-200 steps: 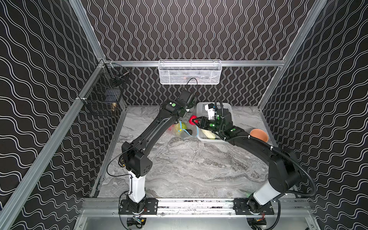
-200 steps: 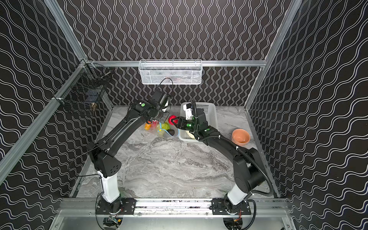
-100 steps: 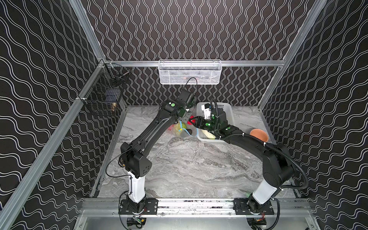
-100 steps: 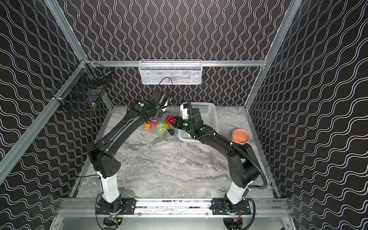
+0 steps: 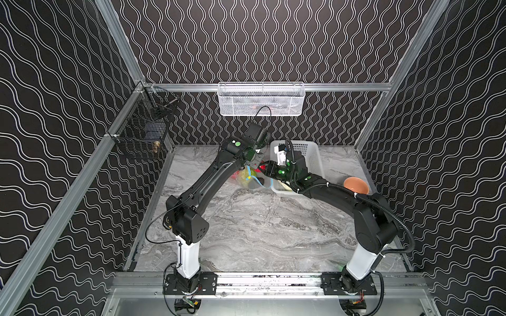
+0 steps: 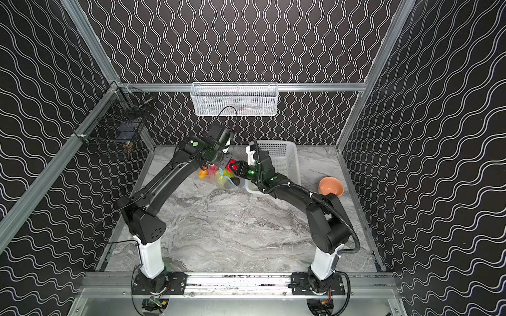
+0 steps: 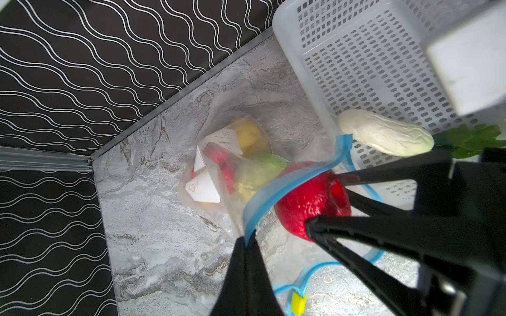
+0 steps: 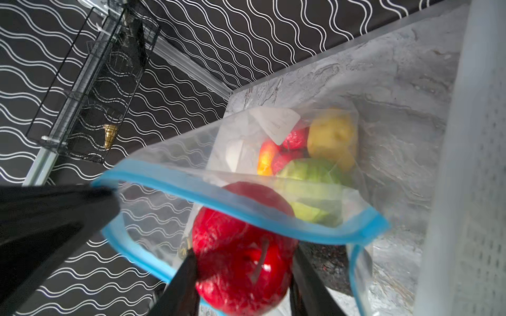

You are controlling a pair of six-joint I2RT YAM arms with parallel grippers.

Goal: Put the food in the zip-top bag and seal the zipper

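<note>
My left gripper (image 7: 246, 244) is pressed together on the zipper (image 7: 287, 186). It pinches the light-blue strip and holds that lip of the zip-top bag (image 8: 175, 156) up off the tabletop (image 7: 164, 246), just beside the white perforated basket (image 7: 356, 63). The slack part of the strip curls on the tabletop near the basket and carries the yellow slider tab (image 7: 298, 302). The bag's mouth is open.

My right gripper (image 8: 243, 262) is partly spread, with a finger on either side of a red toy fruit (image 8: 238, 240), clamping it. The fruit sits at the bag's mouth, close against the basket's outer wall, and the raised strip crosses in front of it.

Deeper in the bag, on the side away from the basket, lie a yellow potato (image 8: 331, 136), a green cabbage (image 8: 312, 172), two smaller red pieces (image 8: 294, 138) and a yellow-orange fruit (image 8: 265, 161). They are bunched together under the white label (image 8: 276, 123).

A white long vegetable (image 7: 383, 134) with green leaves (image 7: 471, 138) lies inside the basket, against the wall nearest the bag.

In both top views an orange bowl (image 5: 356, 185) stands on the far side of the basket from the bag, apart from it.
</note>
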